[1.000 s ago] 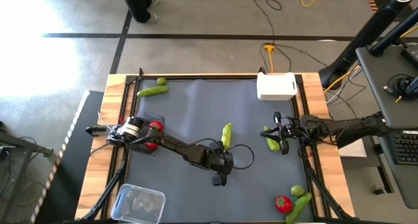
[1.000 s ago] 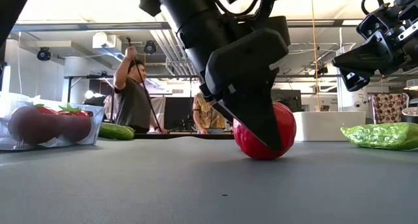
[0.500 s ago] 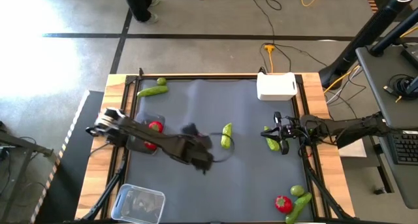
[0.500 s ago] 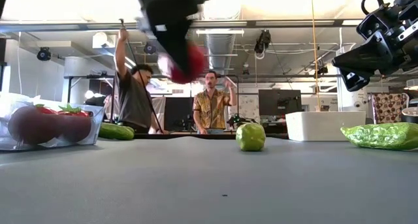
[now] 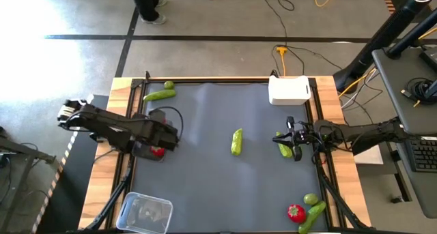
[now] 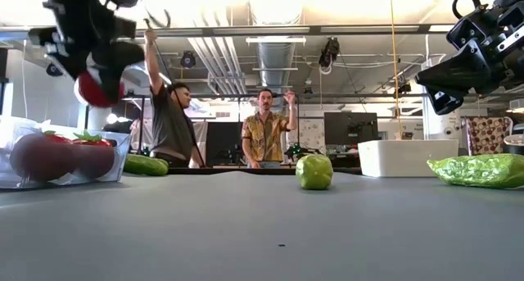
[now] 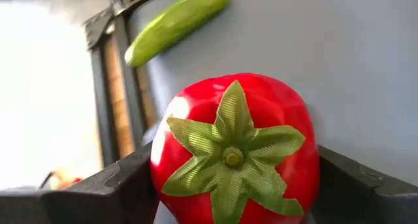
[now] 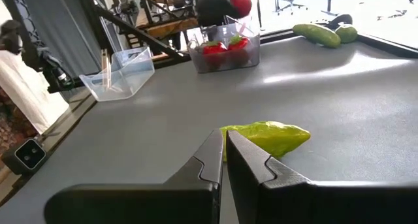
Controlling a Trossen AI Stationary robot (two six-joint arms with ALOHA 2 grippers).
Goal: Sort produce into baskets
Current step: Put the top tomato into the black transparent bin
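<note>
My left gripper (image 5: 166, 136) is shut on a round red piece with a green top (image 7: 235, 152). It holds the piece in the air over the small dark tray (image 5: 145, 152) at the table's left edge; the low view shows it (image 6: 97, 91) above the tray (image 6: 115, 162). The tray holds other red pieces (image 6: 45, 156). My right gripper (image 5: 295, 141) is shut and empty, raised near the right edge, with a leafy green piece (image 8: 268, 138) on the mat just ahead of it. My left gripper pinches the red piece by its two opposite sides (image 7: 160, 178) between its two fingers (image 7: 124, 188). The fingers point down from above. The piece is lifted clear, above the tray, its green top turned toward the wrist camera.
A white box (image 5: 289, 91) stands at the far right and a clear tub (image 5: 145, 212) at the near left. A long green piece (image 5: 236, 141) lies mid-table. A cucumber (image 5: 159, 95) and a lime ball (image 5: 168, 85) lie far left. Red and green pieces (image 5: 304, 210) lie near right. People stand beyond the table.
My left gripper has lifted the red piece off the middle of the mat and carried it up and toward the table's left edge, to above the dark tray. The piece is now clear of the table. The long green piece mid-table stays put.
</note>
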